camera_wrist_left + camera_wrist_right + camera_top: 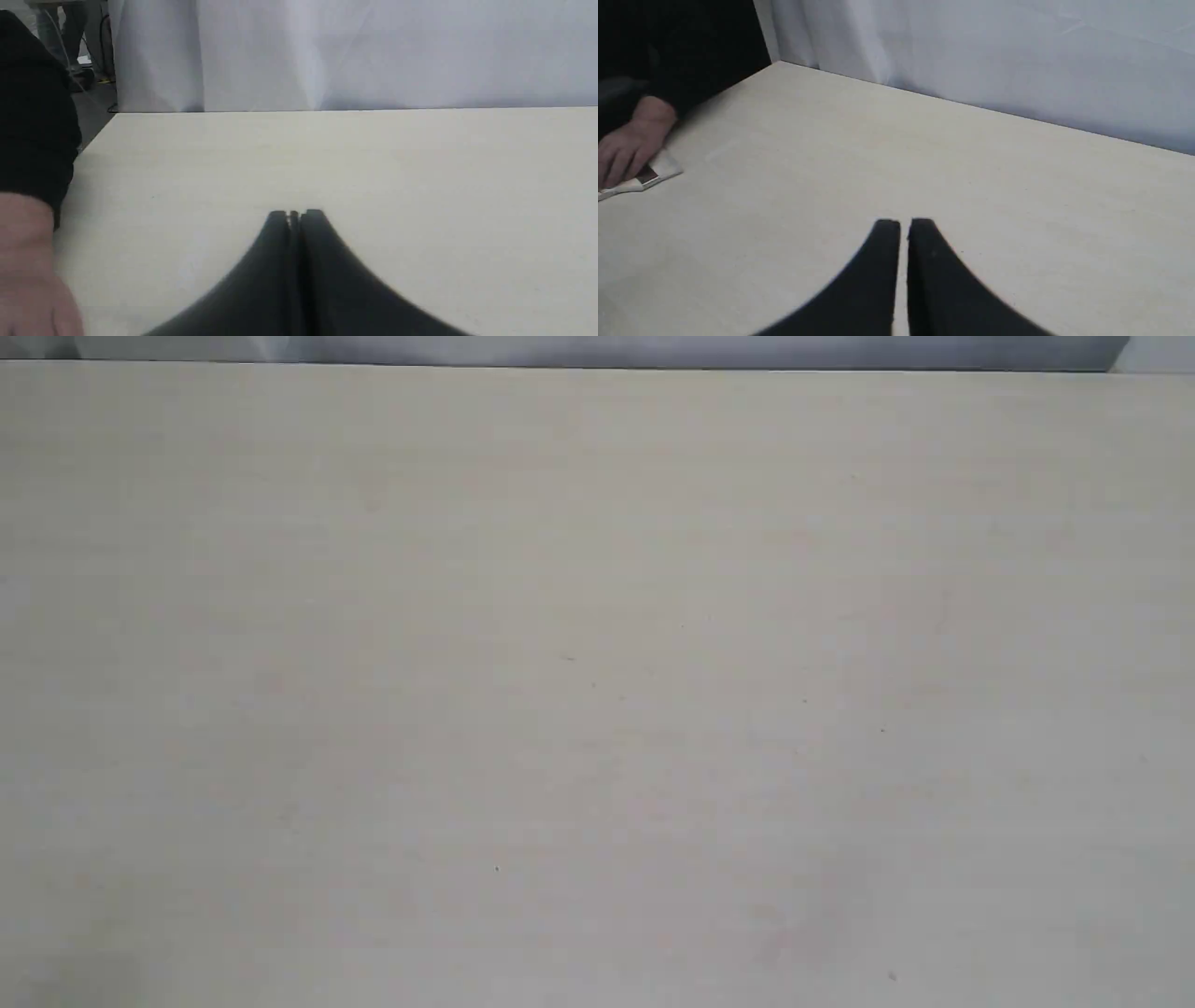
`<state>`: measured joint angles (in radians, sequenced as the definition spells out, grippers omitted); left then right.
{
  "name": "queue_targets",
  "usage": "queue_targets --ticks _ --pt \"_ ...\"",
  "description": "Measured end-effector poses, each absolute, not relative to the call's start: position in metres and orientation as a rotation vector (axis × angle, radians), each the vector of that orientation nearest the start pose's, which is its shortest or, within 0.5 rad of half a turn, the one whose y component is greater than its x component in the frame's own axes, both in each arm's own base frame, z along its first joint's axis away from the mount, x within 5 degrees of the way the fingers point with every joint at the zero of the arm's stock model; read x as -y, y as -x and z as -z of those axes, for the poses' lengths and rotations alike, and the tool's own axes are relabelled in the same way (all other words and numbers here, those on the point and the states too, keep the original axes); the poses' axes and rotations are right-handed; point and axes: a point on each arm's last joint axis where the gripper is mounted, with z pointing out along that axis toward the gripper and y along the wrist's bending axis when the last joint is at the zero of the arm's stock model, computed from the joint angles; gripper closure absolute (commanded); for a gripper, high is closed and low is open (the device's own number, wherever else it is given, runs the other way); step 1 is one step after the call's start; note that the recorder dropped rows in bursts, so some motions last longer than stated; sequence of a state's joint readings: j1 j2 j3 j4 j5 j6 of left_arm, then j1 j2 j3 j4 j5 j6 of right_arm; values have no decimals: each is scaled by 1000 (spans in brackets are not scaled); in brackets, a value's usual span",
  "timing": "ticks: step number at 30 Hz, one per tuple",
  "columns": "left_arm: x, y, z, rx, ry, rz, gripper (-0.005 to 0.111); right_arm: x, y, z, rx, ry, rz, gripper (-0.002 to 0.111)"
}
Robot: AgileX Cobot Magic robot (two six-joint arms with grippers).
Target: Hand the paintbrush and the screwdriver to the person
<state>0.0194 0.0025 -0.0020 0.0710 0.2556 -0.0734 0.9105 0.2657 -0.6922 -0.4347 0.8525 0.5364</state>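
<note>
Neither the paintbrush nor the screwdriver can be made out in any view. The exterior view holds only bare pale table (597, 691), with no gripper in it. In the left wrist view my left gripper (295, 215) is shut and empty, well above the table. The person's hand (28, 275) in a dark sleeve lies at the frame's edge. In the right wrist view my right gripper (903, 224) is shut with a hairline gap and holds nothing. Far from it, the person's hand (630, 142) rests palm down on a pale flat object (649, 177) that I cannot identify.
A white cloth backdrop (373, 51) hangs behind the table's far edge (355, 110). The table's side edge (96, 135) drops to a dark floor with cables and legs. The person's dark sleeve (682, 51) fills one corner of the right wrist view.
</note>
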Motion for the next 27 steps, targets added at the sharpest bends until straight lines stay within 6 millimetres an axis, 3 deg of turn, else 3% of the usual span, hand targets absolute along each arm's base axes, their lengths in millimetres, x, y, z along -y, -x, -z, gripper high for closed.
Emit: queue_targets --ticks 12,18,27 --pt "-3 -55 -191 -1739 34 -26 107 -13 -26 -341 -1939 365 -778 104" --pt "-3 -55 -191 -1739 34 -26 107 -12 -27 -343 -1914 358 -762 104" --pt "-3 -55 -191 -1739 34 -26 107 -10 -35 -357 -1717 377 -669 104"
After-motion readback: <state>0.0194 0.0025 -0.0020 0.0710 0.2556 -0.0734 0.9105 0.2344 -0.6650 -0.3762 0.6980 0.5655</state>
